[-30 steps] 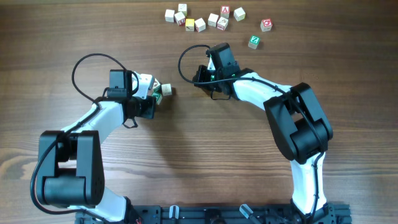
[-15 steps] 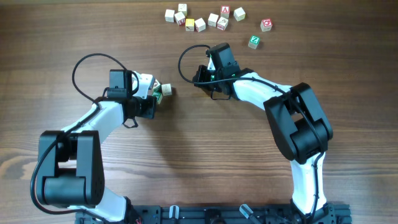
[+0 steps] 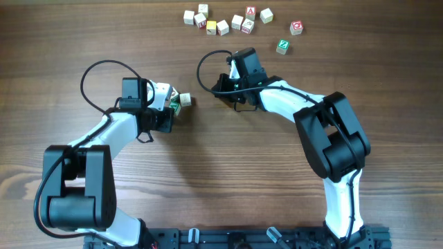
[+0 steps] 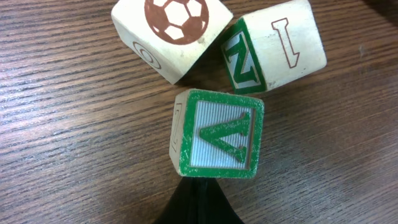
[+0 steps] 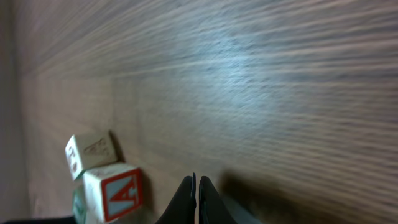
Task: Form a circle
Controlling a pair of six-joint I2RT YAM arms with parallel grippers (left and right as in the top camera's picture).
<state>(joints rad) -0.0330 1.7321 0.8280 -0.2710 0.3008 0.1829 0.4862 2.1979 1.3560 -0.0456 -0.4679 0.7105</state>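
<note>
Left of centre in the overhead view, on bare worktop (image 3: 208,180): the circle (image 3: 181,102), three cubes bunched tight. Hard against its left side: left fingers (image 4: 196,202), pinched together and holding nothing.

Seen from the left wrist: dead ahead of those shut tips, V cube (image 4: 214,134), near edge touching them. Beyond it, ball cube (image 4: 171,34) at upper left and N cube (image 4: 273,53) at upper right, meeting at a corner, with the V cube close under both. Probably a straight push along the fingers' own line, into the notch between the far two; off-centre contact likely to spin the V cube instead.

Right of centre in the overhead view: right fingers (image 5: 185,208), also closed on nothing, well apart from the circle, so clearly the farther arm. Along the upper edge, toward the right: loose cubes (image 3: 222,27), untouched, nearer the right arm.
</note>
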